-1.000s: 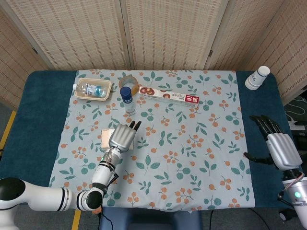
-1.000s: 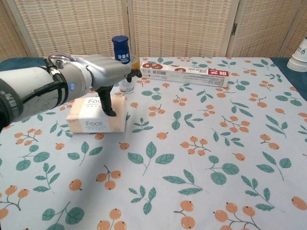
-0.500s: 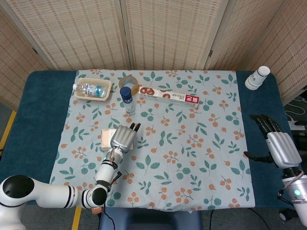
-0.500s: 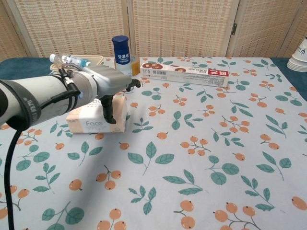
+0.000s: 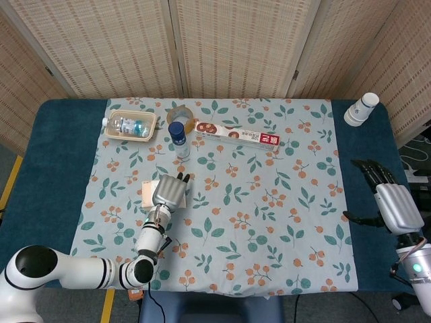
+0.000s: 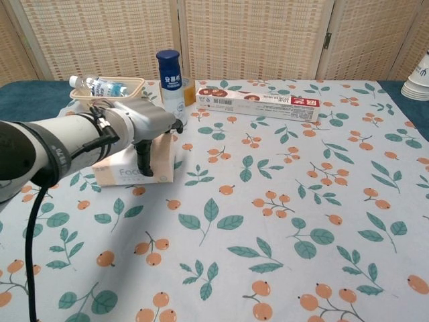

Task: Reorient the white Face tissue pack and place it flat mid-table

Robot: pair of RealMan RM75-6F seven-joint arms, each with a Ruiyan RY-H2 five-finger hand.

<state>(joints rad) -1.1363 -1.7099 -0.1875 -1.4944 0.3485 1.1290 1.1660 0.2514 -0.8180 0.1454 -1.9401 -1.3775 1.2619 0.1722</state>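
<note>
Left hand: left hand [image 6: 137, 123] lies over the Face tissue pack [image 6: 124, 173], palm on top, thumb [image 6: 143, 159] down the pack's front face, other fingers curled over the far edge; it grips the pack.
Right hand: right hand [image 5: 390, 202] hovers off the tablecloth's right edge, fingers apart and holding nothing.
Tissue pack: soft rectangular block in pale peach-white wrap, resting on the tablecloth [image 5: 269, 222] just in front of the blue-capped bottle [image 6: 170, 87].
Tablecloth: light cloth printed with leaves and orange berries.
Bottle: white-and-blue cylinder with a dark blue cap.
Long box: slim white-and-red carton [image 5: 237, 137], right of the bottle.
Tray: beige tray [image 5: 130, 125] left of the bottle, holding a clear water bottle on its side.
Tape: brown tape roll [image 5: 180, 114] just behind the bottle.
Cups: white paper cup stack [image 5: 361, 109], far right of the bottle.
</note>
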